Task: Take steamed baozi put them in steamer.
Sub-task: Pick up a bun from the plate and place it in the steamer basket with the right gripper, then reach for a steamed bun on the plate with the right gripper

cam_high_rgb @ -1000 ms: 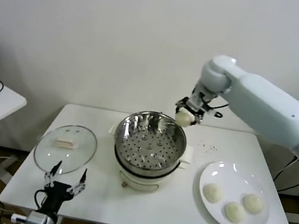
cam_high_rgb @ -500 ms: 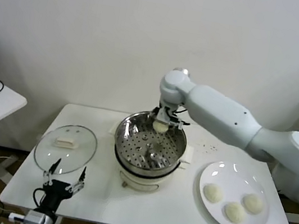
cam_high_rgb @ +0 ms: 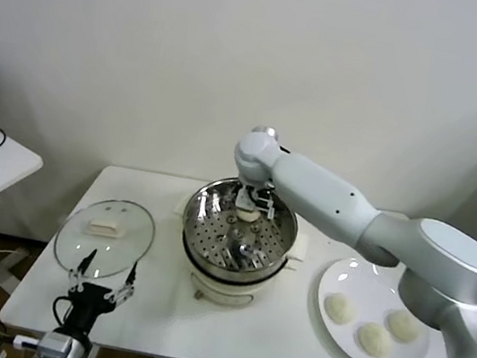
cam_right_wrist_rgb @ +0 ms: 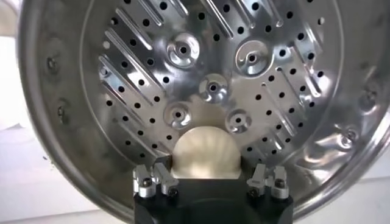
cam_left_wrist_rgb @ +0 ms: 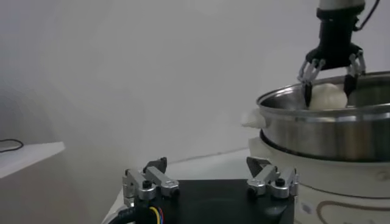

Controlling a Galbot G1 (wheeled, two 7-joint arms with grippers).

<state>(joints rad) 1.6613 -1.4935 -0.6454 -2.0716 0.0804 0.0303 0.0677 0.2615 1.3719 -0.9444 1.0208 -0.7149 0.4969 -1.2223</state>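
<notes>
The right pincer hangs over the far part of the steamer, pointing down into the basket, its fingers part-way spread on either side of one steamed baozi; the fingertips sit against the bun's sides, so it looks gripped, though whether the hold is firm cannot be told; below the pincer lies the steamer's perforated floor, and in the right wrist view the bun sits between the two finger mounts with the holed metal all round it; in the left wrist view the same bun shows just above the steel rim, flanked by the dark fingers. The three other steamed baozi lie well apart from the right pincer, on a white plate on the counter beside the steamer, nearer the robot. The left pincer waits low at the counter's near edge, far from the right one, its fingers spread wide and holding nothing; just beyond it a glass lid lies flat on the counter, with a white handle at its middle.
</notes>
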